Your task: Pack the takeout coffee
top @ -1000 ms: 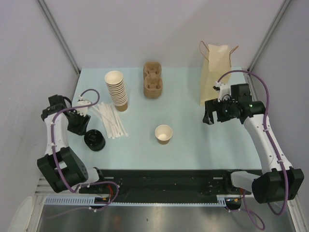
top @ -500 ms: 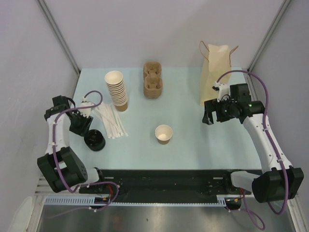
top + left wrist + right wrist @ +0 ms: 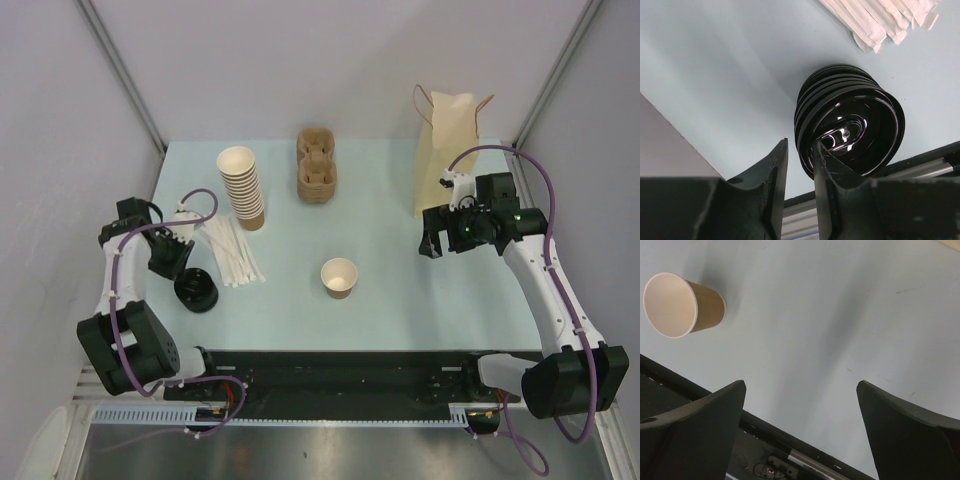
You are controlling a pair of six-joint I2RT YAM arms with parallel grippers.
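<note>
Fingers (image 3: 771, 195) of the left gripper (image 3: 172, 262) stood only a narrow way apart at the far left of the table (image 3: 400, 300), set about the edge of the stack of black lids (image 3: 850, 120). The wrist view was clear enough to show the near rim of the top lid between the fingers, which were still closing on it. Just right of the lids lay wrapped straws (image 3: 230, 250), then the tall stack of cups (image 3: 242, 190) and, farther back, the pulp cup carriers (image 3: 316, 168). The coffee cup (image 3: 339, 277) stood upright near the middle of the table, well apart from the lids, with no lid on it. A paper bag (image 3: 445, 150) stood at the back right, and near it the right gripper (image 3: 432, 245) hung above the table, fingers (image 3: 695, 430) spread wide with nothing between them.

The step in hand looked to be taking one lid. Done well, the pinch would catch only the uppermost rim and lift straight and slowly, so the nested lids below stayed behind; a tilt might drag two. The lid should then go level over the cup's mouth and be pressed evenly, since so light a paper cup would tip easily.
</note>
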